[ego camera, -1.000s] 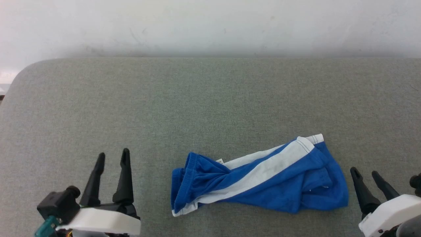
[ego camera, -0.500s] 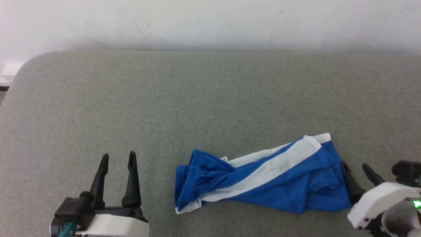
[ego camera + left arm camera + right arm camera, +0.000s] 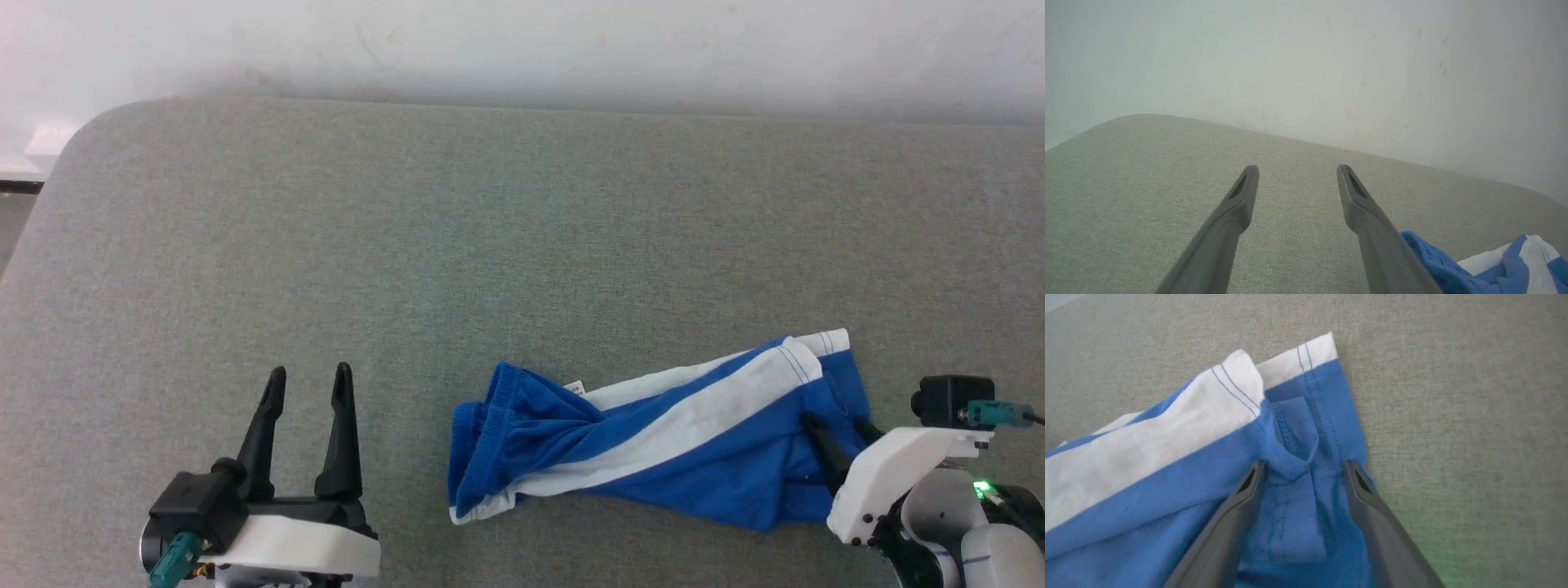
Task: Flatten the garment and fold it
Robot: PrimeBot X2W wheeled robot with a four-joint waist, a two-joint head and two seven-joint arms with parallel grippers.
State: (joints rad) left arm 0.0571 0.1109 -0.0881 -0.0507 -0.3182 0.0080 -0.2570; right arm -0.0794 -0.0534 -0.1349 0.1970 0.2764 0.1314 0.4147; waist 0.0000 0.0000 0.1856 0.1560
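Observation:
The garment [image 3: 653,437], bright blue shorts with white side stripes, lies crumpled on the grey padded table [image 3: 490,245], waistband bunched toward the left. My right gripper [image 3: 833,425] is open over the garment's right end, its fingers straddling a blue fold near the leg hem [image 3: 1294,457]. In the right wrist view the white stripe [image 3: 1147,445] runs off to the left. My left gripper [image 3: 309,380] stands open over bare table, well to the left of the waistband. The left wrist view shows the garment [image 3: 1486,265] at the lower right, beside my right-hand finger.
A pale wall [image 3: 522,41] rises behind the table's far edge. The table's rounded left corner [image 3: 73,139] is in view, with a dark gap beyond it. Broad bare grey surface stretches behind and left of the shorts.
The right gripper has moved left from beside the shorts onto their right end. The left gripper has barely moved. The camera has tilted, so the whole scene has shifted.

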